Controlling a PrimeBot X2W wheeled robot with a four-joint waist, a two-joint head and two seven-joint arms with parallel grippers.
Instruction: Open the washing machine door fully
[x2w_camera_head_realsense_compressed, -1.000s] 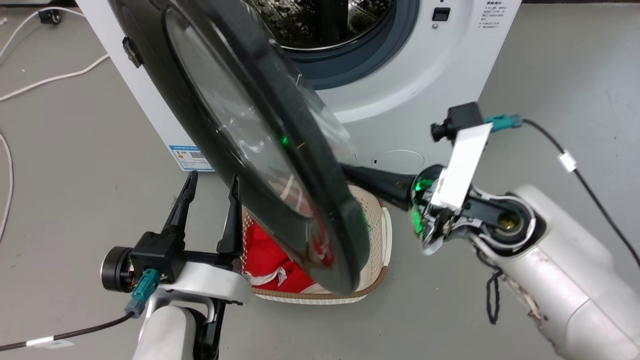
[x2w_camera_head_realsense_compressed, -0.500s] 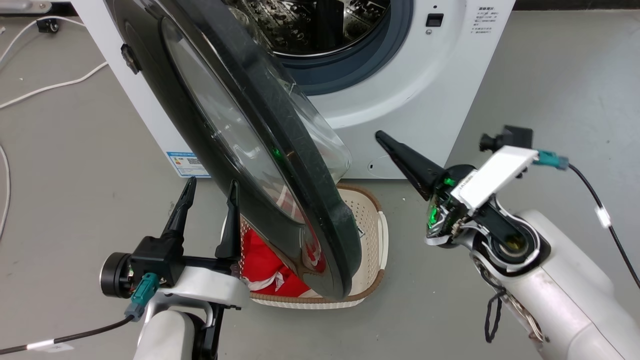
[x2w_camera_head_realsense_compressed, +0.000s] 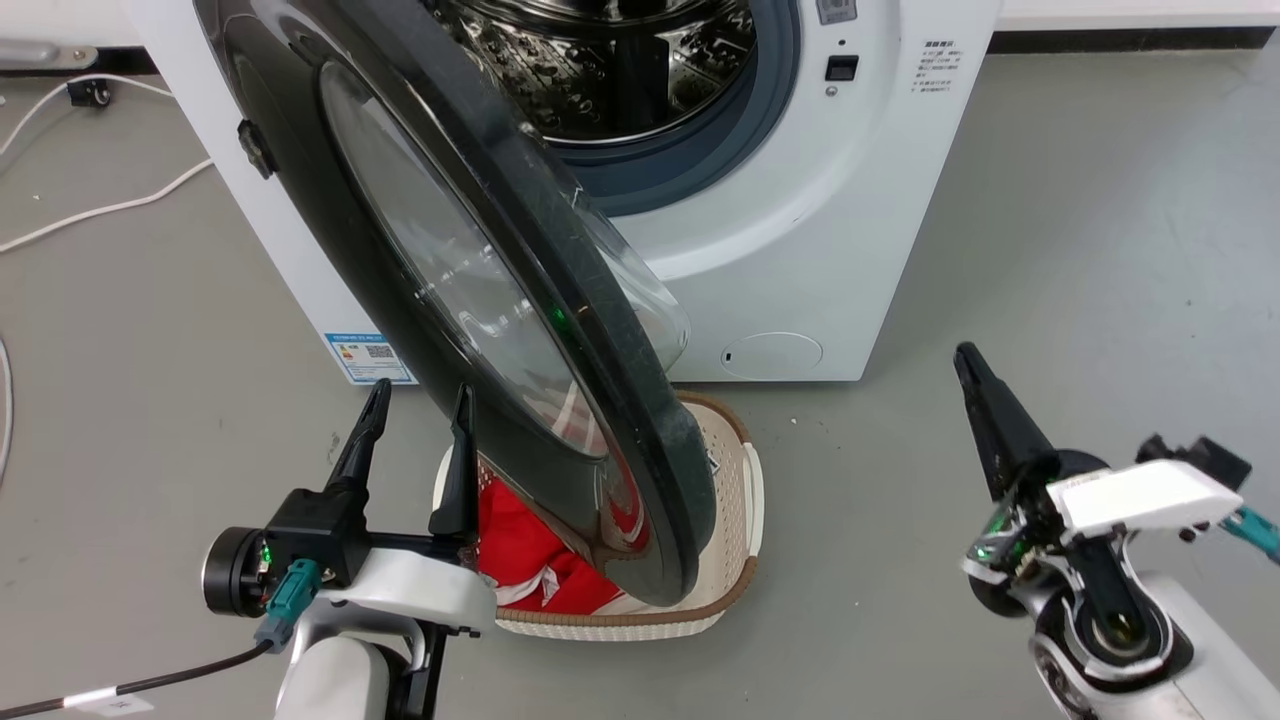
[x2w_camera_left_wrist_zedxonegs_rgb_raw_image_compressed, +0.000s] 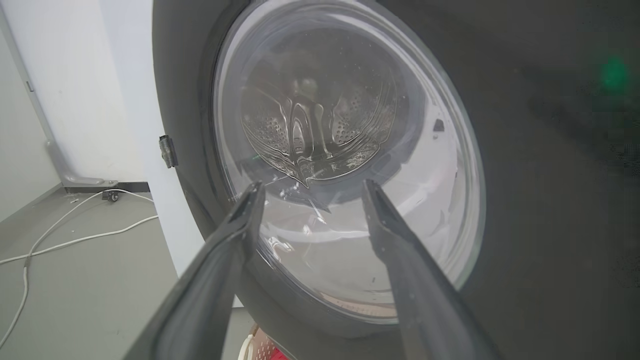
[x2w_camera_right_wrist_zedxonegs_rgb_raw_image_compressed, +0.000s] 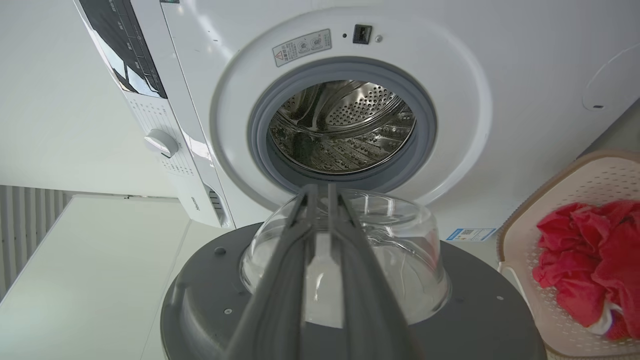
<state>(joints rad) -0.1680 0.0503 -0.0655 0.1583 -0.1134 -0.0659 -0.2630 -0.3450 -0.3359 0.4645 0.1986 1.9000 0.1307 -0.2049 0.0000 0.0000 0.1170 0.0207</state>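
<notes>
So, right gripper (x2w_camera_head_realsense_compressed: 962, 352) backed well clear of washing machine door (x2w_camera_head_realsense_compressed: 480, 260), fingers pinched together, empty; left gripper (x2w_camera_head_realsense_compressed: 421, 390) unmoved, fingers spread; door over laundry basket (x2w_camera_head_realsense_compressed: 735, 560).

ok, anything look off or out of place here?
The laundry basket of red clothes sits on the floor directly below the part-open washing machine door, which overhangs it in the head view. No spill or damage visible.
</notes>
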